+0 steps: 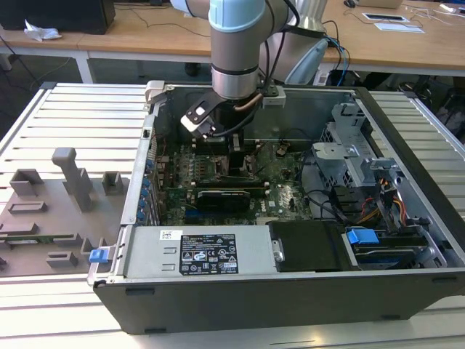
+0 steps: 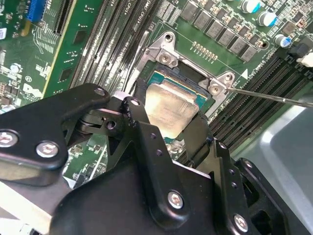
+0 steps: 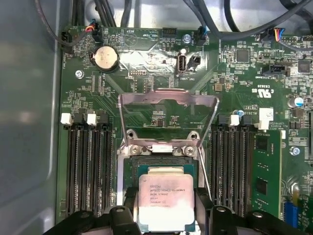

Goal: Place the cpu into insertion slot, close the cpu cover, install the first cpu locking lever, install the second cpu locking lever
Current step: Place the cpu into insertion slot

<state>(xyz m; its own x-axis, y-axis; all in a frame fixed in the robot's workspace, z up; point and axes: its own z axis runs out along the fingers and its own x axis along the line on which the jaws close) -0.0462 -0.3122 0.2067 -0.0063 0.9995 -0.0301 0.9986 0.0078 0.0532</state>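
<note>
- One arm reaches into the open computer case [image 1: 290, 305] on the desk [image 1: 73, 109] in the exterior view. Your gripper [image 1: 236, 156] hangs low over the motherboard [image 1: 287, 193], near the case's far wall. A graphics card [image 1: 221, 196] lies just on the near side, and cables crowd the exterior view's right. Judged from this, your free room is mostly straight up.
- In the first wrist view the gripper is open wide on the cpu [image 3: 166, 200], one finger [image 3: 129, 203] on each of two opposite edges. The chip lies squarely over the insertion slot [image 3: 161, 159]. You cannot tell whether it is fully seated.
- The cpu cover [image 3: 168, 98] stands raised on its hinge, apart from the chip. Memory slots [image 3: 88, 166] run close along both sides.
- Expect the chip to be light, stiff and flat, with a smooth metal top. Treat it, and the socket beneath, as fragile. The edges look like the right place to hold, and it should be kept level.
- In the second wrist view a thin locking lever [image 2: 274, 97] juts out beside the socket's silvery rim [image 2: 164, 56], near one finger. That is the tightest edge.
</note>
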